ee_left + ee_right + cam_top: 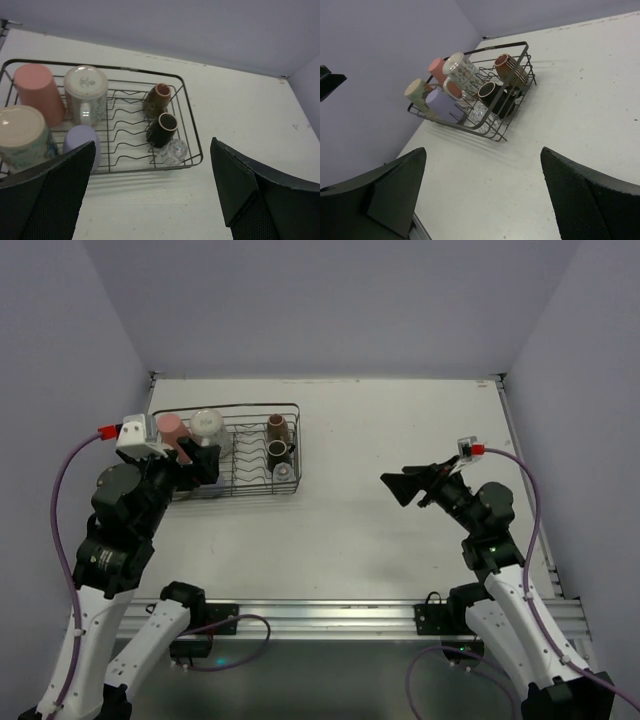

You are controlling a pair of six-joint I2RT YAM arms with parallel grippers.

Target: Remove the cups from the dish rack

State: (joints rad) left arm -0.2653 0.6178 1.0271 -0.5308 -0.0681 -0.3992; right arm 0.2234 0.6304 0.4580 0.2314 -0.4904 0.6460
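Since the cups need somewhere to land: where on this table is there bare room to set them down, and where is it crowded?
Bare: the table right of the dish rack, up to the right tool, and the table's near middle. Crowded: the rack's left end, where cups stand packed by the left tool.

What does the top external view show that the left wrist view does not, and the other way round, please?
Only the top view: the right arm, jaws open over the table, and the rail the arms are bolted to. Only the left wrist view: the lavender cup and pale mug in the dish rack, covered from above by the left arm. Both: the rack, pink cup, printed mug, brown cup, black mug and clear glass.
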